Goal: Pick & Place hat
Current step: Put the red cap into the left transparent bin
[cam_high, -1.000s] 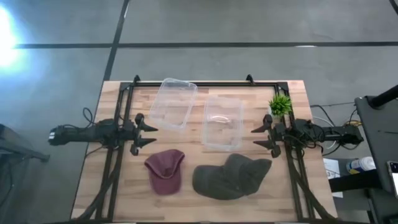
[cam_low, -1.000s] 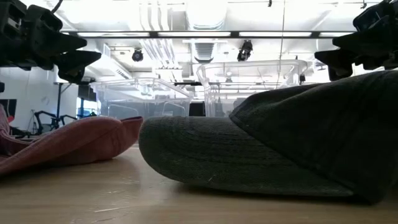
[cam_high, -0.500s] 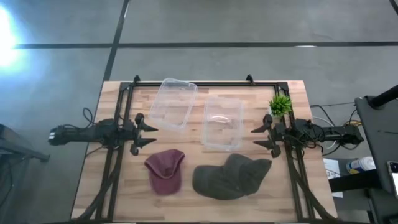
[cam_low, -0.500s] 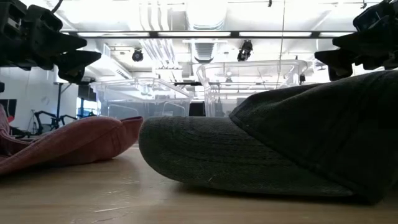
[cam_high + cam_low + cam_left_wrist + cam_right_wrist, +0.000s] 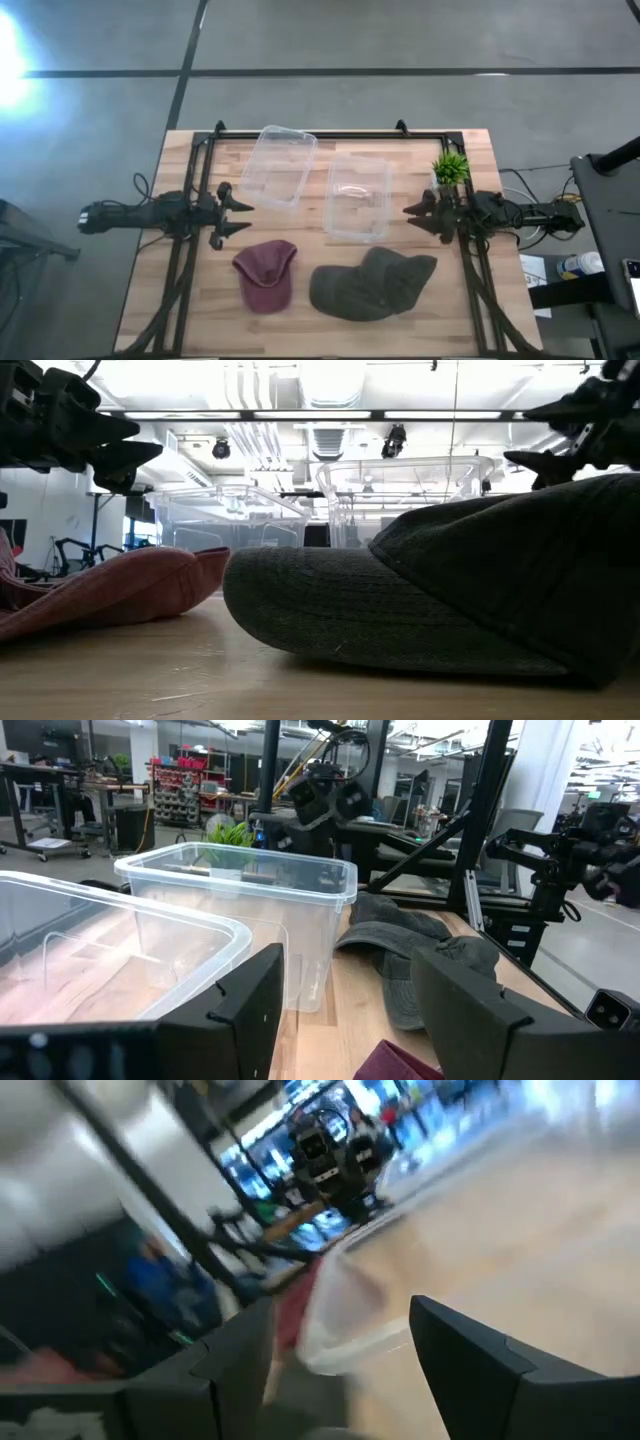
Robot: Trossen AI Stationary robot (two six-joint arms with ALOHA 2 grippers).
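A dark red hat (image 5: 266, 273) and a larger olive-green hat (image 5: 372, 283) lie flat on the wooden table near its near edge, the red one to the left. The low view shows both close up, the red hat (image 5: 110, 595) and the olive hat (image 5: 450, 600). My left gripper (image 5: 248, 217) hovers open above the table's left side, beyond the red hat, touching nothing. My right gripper (image 5: 410, 217) hovers open at the right side, beyond the olive hat, also touching nothing. The left wrist view looks across to the olive hat (image 5: 410, 950).
Two clear plastic bins stand on the far half of the table, one left of centre (image 5: 278, 165) and one at centre (image 5: 358, 195). A small green plant (image 5: 451, 168) stands at the right edge by the right arm. Bare wood lies between the hats and the bins.
My right gripper has turned about its wrist while staying at the table's right side; its fingers show at a different angle in the high and low views. The left arm and both hats have kept still.
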